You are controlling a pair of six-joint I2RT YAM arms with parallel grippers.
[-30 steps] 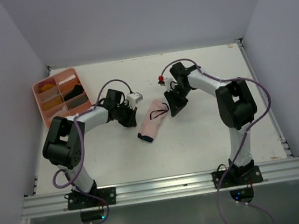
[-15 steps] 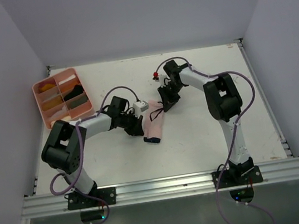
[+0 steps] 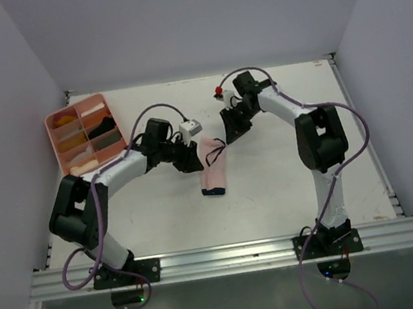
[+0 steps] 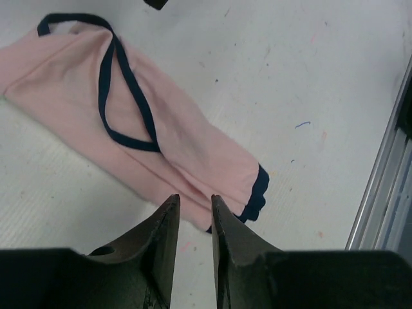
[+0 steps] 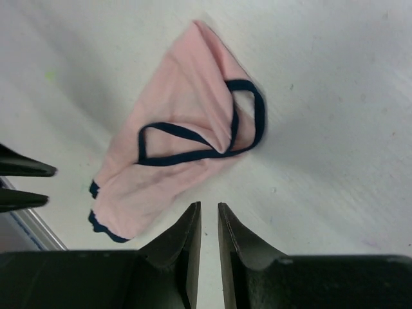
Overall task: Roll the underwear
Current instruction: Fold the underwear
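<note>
The pale pink underwear (image 3: 213, 167) with thin dark edging lies flat on the white table, folded into a long narrow strip; it also shows in the left wrist view (image 4: 161, 141) and the right wrist view (image 5: 174, 154). My left gripper (image 3: 192, 157) hovers just left of the strip. In its own view (image 4: 194, 202) the jaws stand slightly open and empty, just short of the cloth's edge near the hemmed end. My right gripper (image 3: 231, 130) is just right of the strip's far end. Its jaws (image 5: 209, 207) are narrowly open, empty and clear of the cloth.
A pink compartment tray (image 3: 60, 125) holding dark and orange items sits at the far left. A metal rail (image 3: 222, 258) runs along the near edge and shows in the left wrist view (image 4: 385, 193). The left gripper's fingertips (image 5: 26, 170) show at the left of the right wrist view.
Both grippers have let go of the underwear and opened a little. The left one rose and the right one pulled away toward the far side. The cloth now lies straighter.
</note>
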